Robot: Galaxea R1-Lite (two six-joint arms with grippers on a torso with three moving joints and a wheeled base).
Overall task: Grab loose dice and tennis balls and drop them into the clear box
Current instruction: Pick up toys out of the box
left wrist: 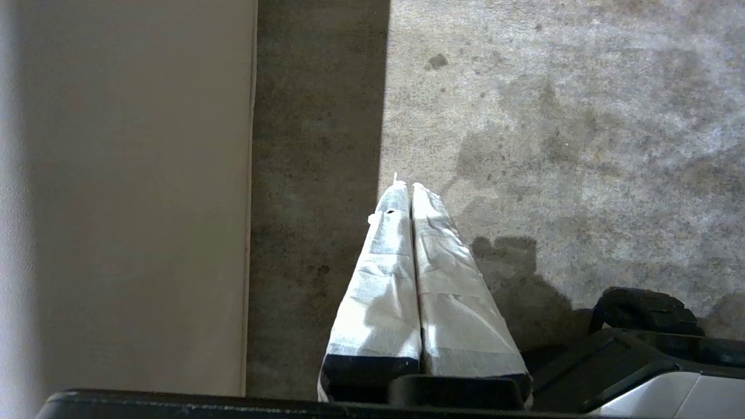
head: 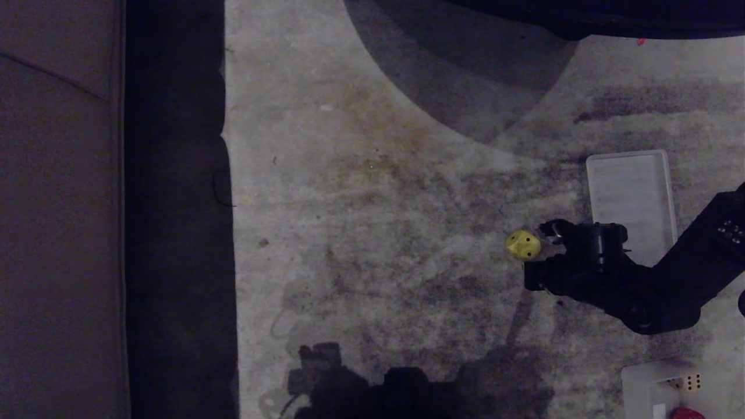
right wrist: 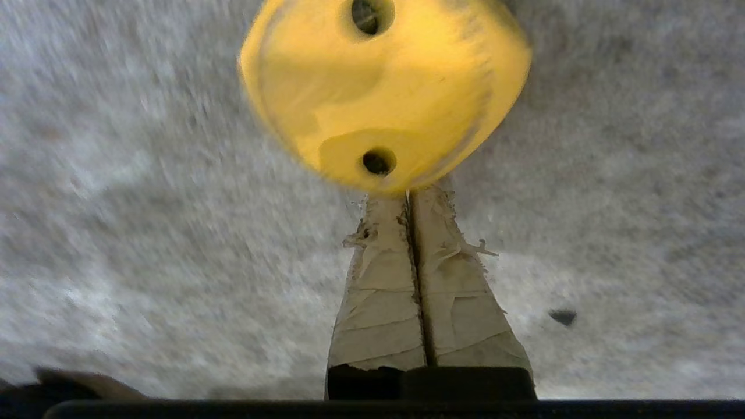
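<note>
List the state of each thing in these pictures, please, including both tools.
yellow die: on the floor, just past the right tool's tips, not gripped.
right tool: shut, empty.
left tool: shut, empty, parked over the floor.
box: open, holding a beige die and a red thing.
lid: off the box, flat on the floor.

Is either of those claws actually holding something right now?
No. The right gripper is shut with nothing between its fingers; the yellow die sits just past the tips, not pinched. The left gripper is shut and empty.
</note>
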